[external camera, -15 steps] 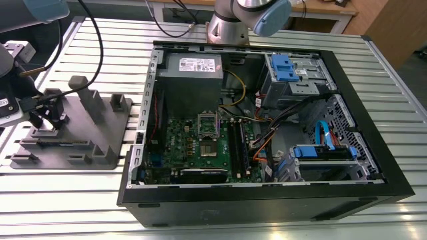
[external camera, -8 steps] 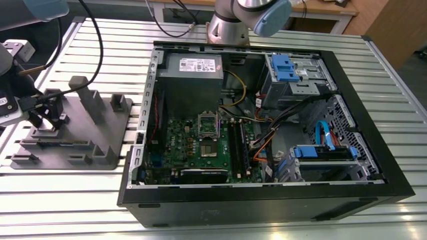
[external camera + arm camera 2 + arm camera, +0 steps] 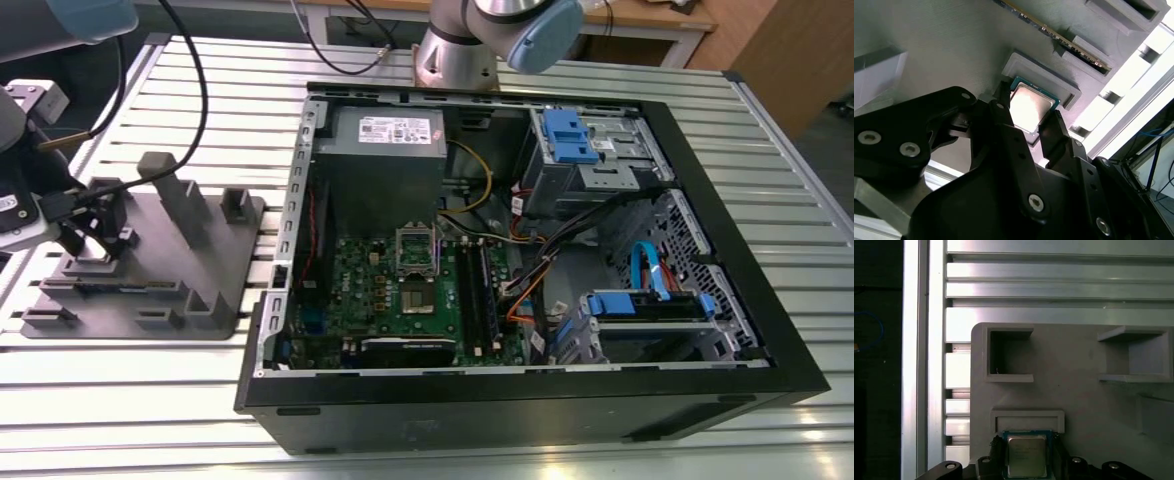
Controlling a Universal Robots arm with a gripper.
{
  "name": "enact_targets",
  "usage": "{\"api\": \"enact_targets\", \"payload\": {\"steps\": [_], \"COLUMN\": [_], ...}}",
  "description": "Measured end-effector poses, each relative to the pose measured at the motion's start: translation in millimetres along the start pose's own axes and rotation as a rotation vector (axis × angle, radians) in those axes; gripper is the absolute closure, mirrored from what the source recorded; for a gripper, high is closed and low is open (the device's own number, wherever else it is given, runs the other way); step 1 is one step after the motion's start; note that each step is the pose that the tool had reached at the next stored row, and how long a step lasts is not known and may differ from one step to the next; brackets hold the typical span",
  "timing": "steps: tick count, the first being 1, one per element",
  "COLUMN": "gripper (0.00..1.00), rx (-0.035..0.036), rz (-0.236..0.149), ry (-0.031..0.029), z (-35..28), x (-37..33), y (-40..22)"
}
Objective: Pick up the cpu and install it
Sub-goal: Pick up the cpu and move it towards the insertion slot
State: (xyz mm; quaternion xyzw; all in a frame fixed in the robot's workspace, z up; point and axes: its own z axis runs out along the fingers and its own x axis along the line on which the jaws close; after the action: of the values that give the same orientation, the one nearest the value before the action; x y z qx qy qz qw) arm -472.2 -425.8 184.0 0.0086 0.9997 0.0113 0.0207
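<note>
The cpu is a small square chip with a pale metal top and a thin green rim. It lies in a shallow nest on the grey plastic tray at the exterior view's left. My gripper is down over that tray. In both wrist views its black fingers press against two opposite sides of the cpu, shut on it, with the chip still low at the nest. The open silver socket sits on the green motherboard inside the computer case.
The tray carries upright posts and box-shaped pockets close around the gripper. The case has raised black walls, cables, blue drive brackets and a power supply. The slatted aluminium table lies beneath everything.
</note>
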Motion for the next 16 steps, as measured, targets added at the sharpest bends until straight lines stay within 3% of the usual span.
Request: {"api": "enact_targets", "payload": {"steps": [14,15,16], "gripper": [0.51,0.45,0.45], "rx": [0.0000,0.0000,0.0000], "rz": [0.000,0.000,0.000], "ry": [0.0000,0.0000,0.0000], "z": [1.2,1.2,1.3], "x": [0.0,0.1,0.1], "y": [0.0,0.0,0.0]}}
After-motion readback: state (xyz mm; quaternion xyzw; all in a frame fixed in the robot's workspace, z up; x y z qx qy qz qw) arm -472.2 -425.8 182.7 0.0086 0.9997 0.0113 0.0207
